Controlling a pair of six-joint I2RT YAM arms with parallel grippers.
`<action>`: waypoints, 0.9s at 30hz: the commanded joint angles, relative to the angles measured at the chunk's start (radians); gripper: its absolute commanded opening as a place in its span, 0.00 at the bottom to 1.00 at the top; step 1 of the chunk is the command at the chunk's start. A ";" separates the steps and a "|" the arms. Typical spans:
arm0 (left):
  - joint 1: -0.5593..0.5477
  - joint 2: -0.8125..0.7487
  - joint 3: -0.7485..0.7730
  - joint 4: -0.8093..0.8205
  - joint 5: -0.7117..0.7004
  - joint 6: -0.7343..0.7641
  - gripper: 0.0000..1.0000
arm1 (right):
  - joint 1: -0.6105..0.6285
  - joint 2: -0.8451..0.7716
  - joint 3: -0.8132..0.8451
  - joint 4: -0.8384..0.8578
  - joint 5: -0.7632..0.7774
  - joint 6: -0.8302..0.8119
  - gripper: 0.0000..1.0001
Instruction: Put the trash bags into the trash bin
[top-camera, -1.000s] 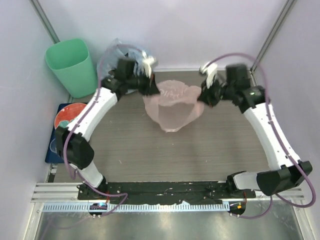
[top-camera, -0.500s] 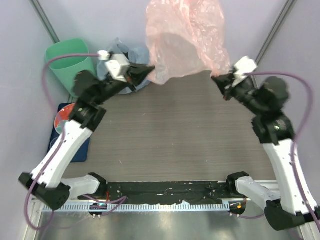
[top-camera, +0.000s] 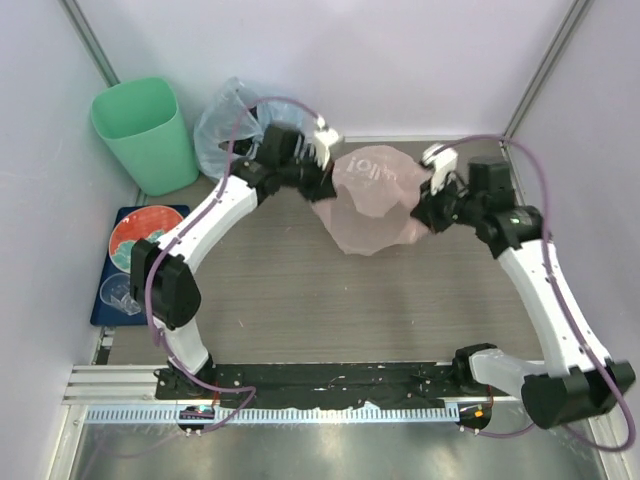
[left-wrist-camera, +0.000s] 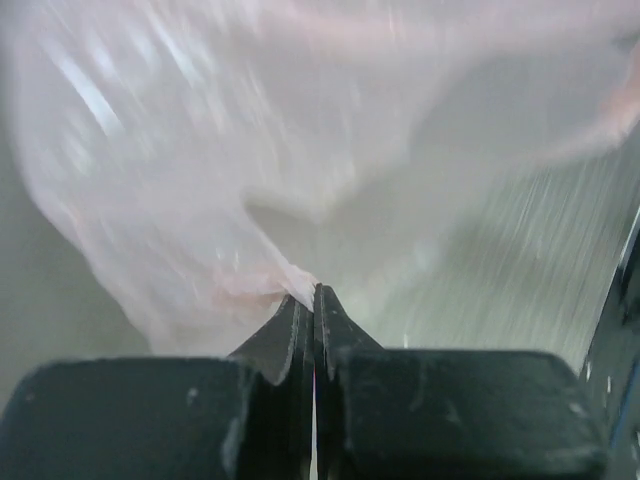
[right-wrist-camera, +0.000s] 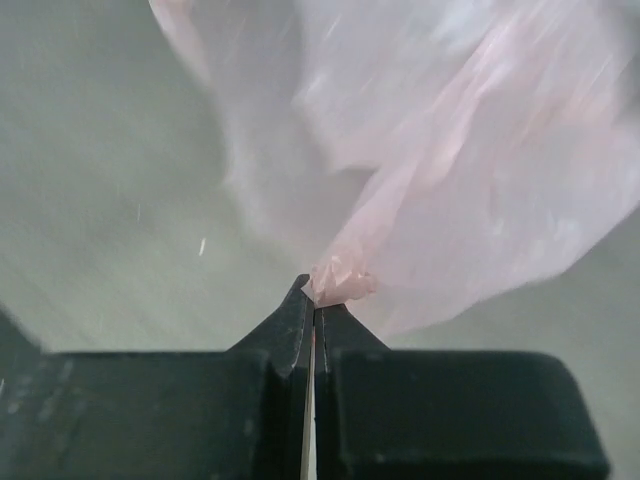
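Both arms have dropped since a moment ago, and the pink trash bag (top-camera: 372, 205) that was flung up high now billows low over the bench (top-camera: 330, 300), stretched between them. On its left edge the left hand (top-camera: 318, 188) is pinched tight, and the right hand (top-camera: 424, 215) is clamped on the right edge. Well apart at far left is the green trash bin (top-camera: 143, 135) — just beside a blue bag (top-camera: 225, 125).

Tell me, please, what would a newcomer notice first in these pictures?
A thin, translucent pale-pink plastic bag is puffed up over the far middle of the table, one side pinched by the left gripper, the other by the right gripper. The mint-green plastic bin stands open at the far left, a bulging pale-blue plastic bag beside it.
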 joint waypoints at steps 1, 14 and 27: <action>-0.002 0.063 0.273 0.089 0.123 -0.098 0.00 | -0.048 -0.051 0.118 0.180 0.058 0.129 0.01; 0.028 0.242 0.396 0.295 0.110 -0.179 0.30 | -0.221 -0.183 -0.006 0.459 0.448 0.145 0.01; 0.456 0.047 0.544 -0.416 0.185 0.206 0.97 | -0.221 -0.115 -0.106 0.498 0.589 0.219 0.01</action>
